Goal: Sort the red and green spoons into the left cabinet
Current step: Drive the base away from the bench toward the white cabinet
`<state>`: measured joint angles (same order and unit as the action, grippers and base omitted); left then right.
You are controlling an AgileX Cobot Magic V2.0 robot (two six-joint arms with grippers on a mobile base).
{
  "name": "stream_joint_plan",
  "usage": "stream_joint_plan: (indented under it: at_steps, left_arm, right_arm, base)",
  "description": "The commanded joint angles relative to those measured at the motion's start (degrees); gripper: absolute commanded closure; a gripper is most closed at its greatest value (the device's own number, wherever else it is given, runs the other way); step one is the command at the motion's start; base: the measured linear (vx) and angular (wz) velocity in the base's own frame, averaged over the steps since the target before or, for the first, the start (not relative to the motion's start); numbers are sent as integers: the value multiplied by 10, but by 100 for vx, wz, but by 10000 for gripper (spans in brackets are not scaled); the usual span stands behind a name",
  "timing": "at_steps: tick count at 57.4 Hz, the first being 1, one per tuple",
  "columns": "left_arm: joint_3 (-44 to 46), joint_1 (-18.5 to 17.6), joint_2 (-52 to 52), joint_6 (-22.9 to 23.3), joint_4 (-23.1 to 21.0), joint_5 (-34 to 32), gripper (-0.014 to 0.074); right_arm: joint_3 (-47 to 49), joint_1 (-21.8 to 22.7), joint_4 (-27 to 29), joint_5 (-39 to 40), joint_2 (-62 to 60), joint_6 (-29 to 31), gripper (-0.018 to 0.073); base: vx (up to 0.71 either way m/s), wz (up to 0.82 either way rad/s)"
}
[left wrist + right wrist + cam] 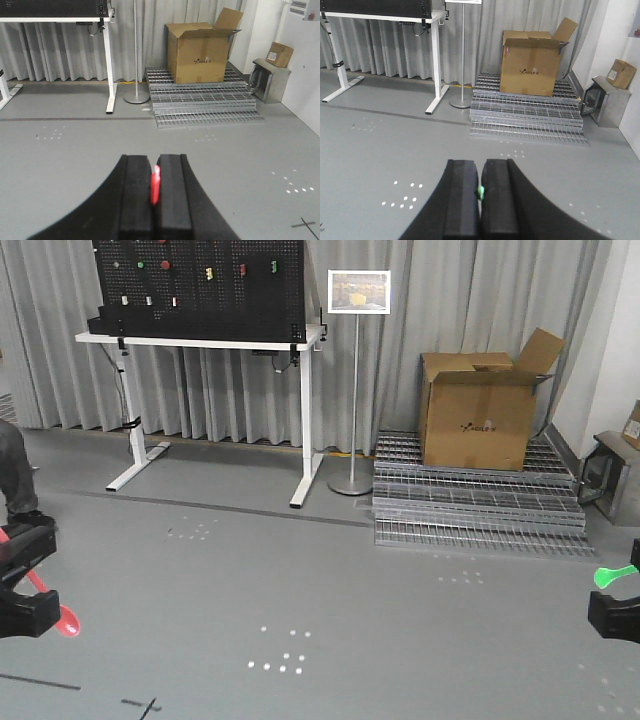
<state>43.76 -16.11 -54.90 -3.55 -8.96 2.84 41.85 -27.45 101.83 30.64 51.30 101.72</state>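
Clamps red spoon (66,621) in left gripper (154,159), frame's lower left; pinches green spoon (607,577) in right gripper (480,165), lower right. Seemingly mid-carry; must next find the left cabinet, unseen here.

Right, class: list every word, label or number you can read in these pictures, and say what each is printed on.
"AGILEX", as far as it reads: small dark print beside a logo on the front of the large cardboard box.
Framed standing sign: a yellowish picture; any wording is too small to read.
Small cardboard box: markings unreadable.
Nothing else is legible.
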Motion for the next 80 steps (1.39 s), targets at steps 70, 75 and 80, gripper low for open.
stream_joint_plan:
  at_steps: [70, 75, 80]
  left_arm:
    - [17, -3, 5, 4, -3, -45, 600]
    - [17, -3, 5, 4, -3, -46, 600]
    - [17, -3, 5, 4, -3, -45, 600]
  right_arm:
    - [21, 2, 0, -10, -5, 4, 562]
    - [21, 2, 0, -10, -5, 4, 562]
    - [21, 2, 0, -10, -5, 4, 562]
  base:
    - [65, -11]
    - [62, -29]
    - [60, -39]
